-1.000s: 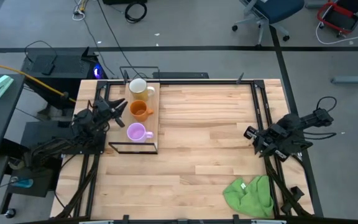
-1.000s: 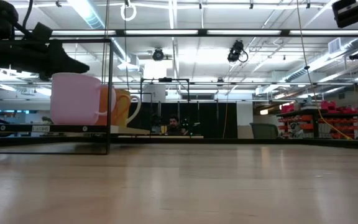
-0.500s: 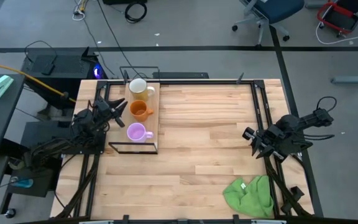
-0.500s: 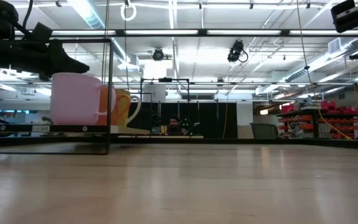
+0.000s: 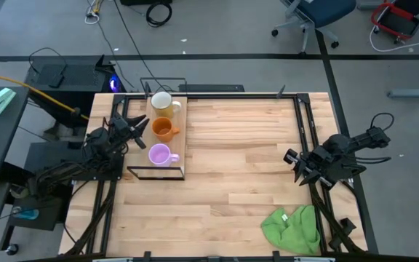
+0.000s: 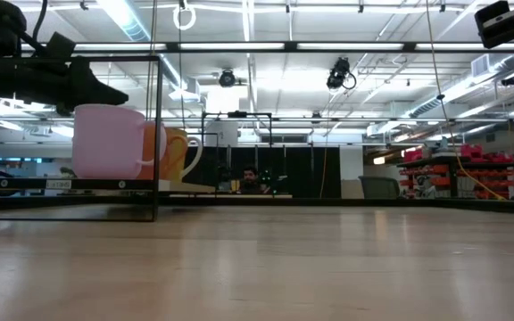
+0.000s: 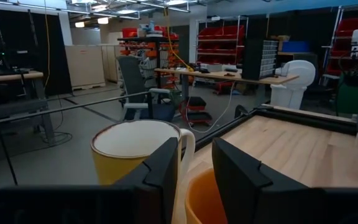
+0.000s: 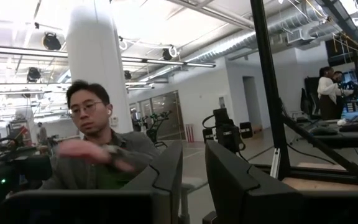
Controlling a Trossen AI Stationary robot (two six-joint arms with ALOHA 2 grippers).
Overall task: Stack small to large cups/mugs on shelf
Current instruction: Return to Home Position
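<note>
Three mugs stand upright in a row on the shelf [image 5: 181,138] at the table's far left. The cream mug [image 5: 162,102] is farthest, the orange mug [image 5: 164,129] is in the middle, and the purple mug [image 5: 158,154] is nearest. My left gripper [image 5: 138,125] hovers just left of the orange mug, open by a narrow gap and touching nothing. In its wrist view the left gripper [image 7: 196,163] looks at the cream mug [image 7: 135,152] and the orange mug's rim [image 7: 199,194]. My right gripper [image 5: 291,161] waits at the table's right edge, open by a narrow gap.
A crumpled green cloth [image 5: 293,227] lies near the table's near right corner. Black frame rails [image 5: 305,124] run along the table's sides. Bare wood lies between the shelf and the right arm. A person [image 8: 98,152] shows in the room beyond the table.
</note>
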